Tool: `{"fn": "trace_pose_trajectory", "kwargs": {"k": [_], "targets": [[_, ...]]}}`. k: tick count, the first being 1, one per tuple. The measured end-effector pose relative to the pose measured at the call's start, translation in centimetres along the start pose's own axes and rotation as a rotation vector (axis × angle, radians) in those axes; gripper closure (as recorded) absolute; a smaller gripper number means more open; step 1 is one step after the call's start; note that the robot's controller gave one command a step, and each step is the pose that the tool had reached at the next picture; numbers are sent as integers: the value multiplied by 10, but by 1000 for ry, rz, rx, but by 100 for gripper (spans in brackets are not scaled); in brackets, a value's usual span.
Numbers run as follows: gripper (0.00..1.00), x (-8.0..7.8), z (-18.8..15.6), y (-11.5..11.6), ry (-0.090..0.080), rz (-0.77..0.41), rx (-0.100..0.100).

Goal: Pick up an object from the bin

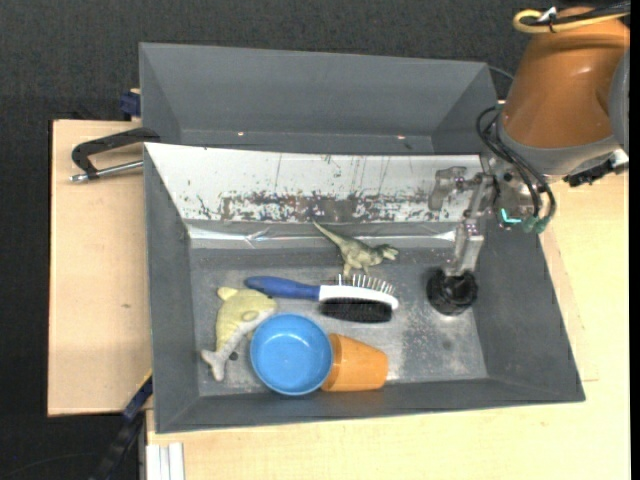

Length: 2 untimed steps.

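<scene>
I see the tool (462, 268) low at the right of the frame, directly over a small black round thing (451, 293) on the bin (300, 98) floor, and I cannot tell how open it is.

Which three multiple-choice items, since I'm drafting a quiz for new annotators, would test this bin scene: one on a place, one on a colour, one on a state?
1. Where is the end effector?
A) Right above the black round thing at the right of the bin
B) At the bin's left corner
C) Outside the bin

2. What colour is the bowl?
A) Red
B) Blue
C) Green

3. How does the cup lie?
A) Upright
B) On its side, beside the bowl
C) Upside down

Answers:
1 A: the arm reaches down at the right, ending just over the black round thing.
2 B: the bowl at the front is plainly blue.
3 B: the orange cup's side faces up, next to the bowl.
</scene>
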State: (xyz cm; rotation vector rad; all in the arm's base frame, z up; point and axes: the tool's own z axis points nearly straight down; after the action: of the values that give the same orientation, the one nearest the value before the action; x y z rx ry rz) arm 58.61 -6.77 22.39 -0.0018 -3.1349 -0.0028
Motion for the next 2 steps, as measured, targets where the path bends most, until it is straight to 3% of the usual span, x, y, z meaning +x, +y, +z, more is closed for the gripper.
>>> {"fn": "trace_pose_trajectory", "kwargs": {"k": [1, 2], "targets": [[0, 21, 116, -54, -1, -307, 1], [0, 13, 154, -77, -4, -501, 2]]}}
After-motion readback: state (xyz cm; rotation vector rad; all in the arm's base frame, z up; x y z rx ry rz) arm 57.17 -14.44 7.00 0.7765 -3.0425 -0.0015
